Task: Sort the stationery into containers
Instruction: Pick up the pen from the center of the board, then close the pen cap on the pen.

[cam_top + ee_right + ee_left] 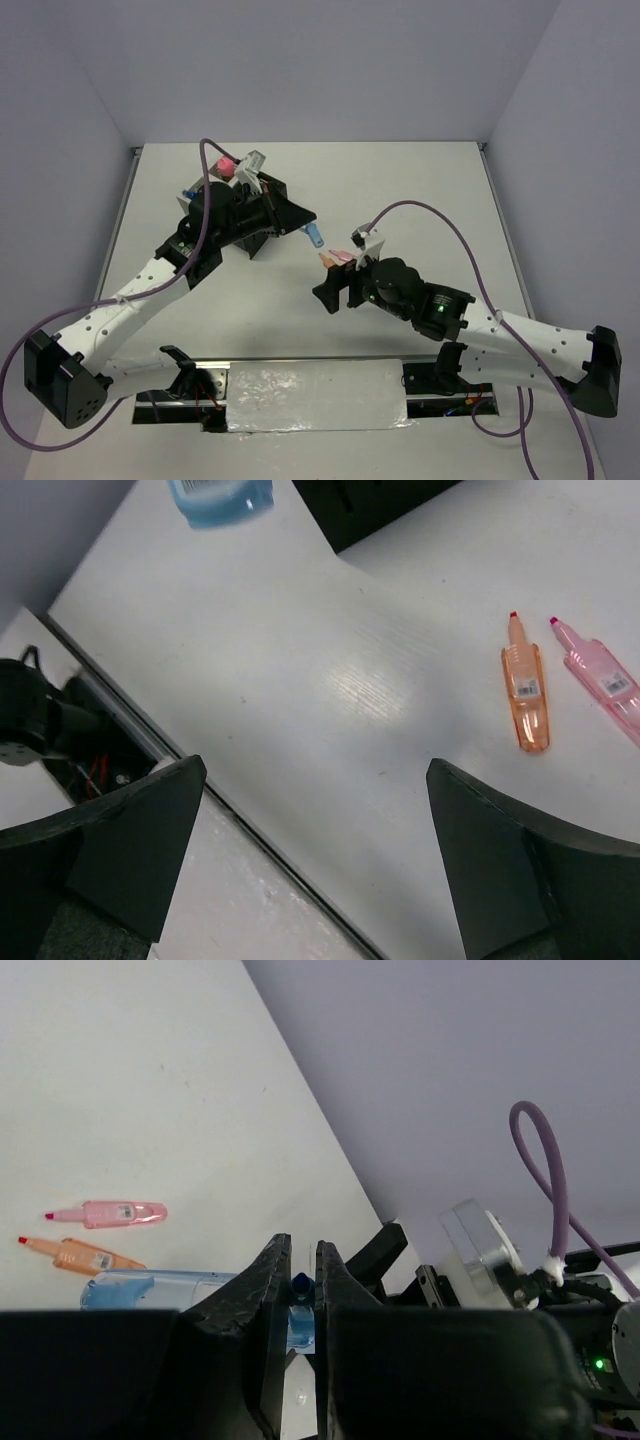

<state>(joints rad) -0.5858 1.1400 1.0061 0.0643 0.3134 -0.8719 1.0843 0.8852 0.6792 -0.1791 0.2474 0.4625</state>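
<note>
Stationery is split between tabletop and grip. An orange highlighter (525,695) and a pink highlighter (605,685) lie side by side on the white tabletop (330,660), tips pointing the same way. The right hand (312,780) hangs over the bare surface beside them, fingers spread wide and holding nothing. The left hand (300,1265) is clamped on a translucent blue highlighter (150,1288), which sticks out sideways toward the two highlighters.
</note>
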